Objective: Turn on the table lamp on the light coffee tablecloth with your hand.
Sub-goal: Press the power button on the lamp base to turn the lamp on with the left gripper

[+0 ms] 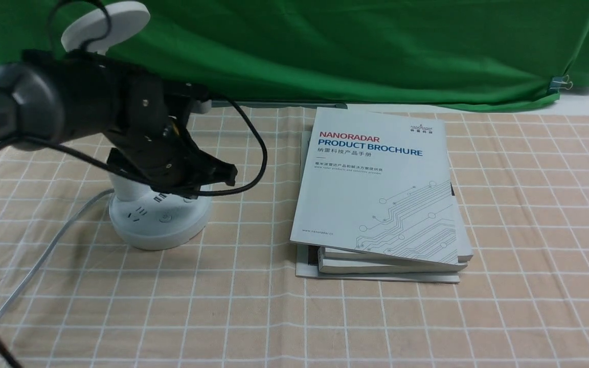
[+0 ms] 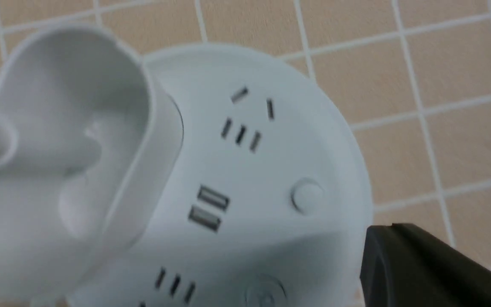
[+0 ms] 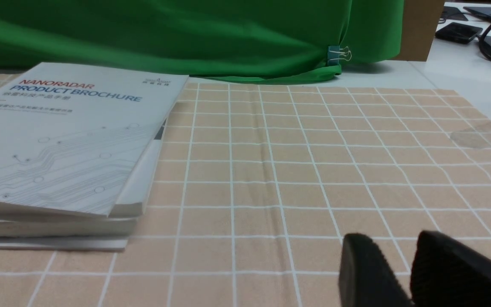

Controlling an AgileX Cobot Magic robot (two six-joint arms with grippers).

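My left gripper (image 2: 367, 264) is positioned above the base of the white table lamp (image 1: 159, 225), which stands on the light coffee tablecloth (image 1: 253, 317), left of the stacked brochures (image 1: 376, 189). Its fingers are shut and hold nothing; my right gripper's fingertips (image 3: 358, 243) are slightly apart, with nothing between them

"Which words were legible?"

"'NANORADAR PRODUCT BROCHURE', with Chinese lines beneath, on the top brochure's cover (image 1: 371, 189)."

"Anything smaller?"

"'www.nanoradar.cn', near the cover's lower edge; the tiny English line blurred."
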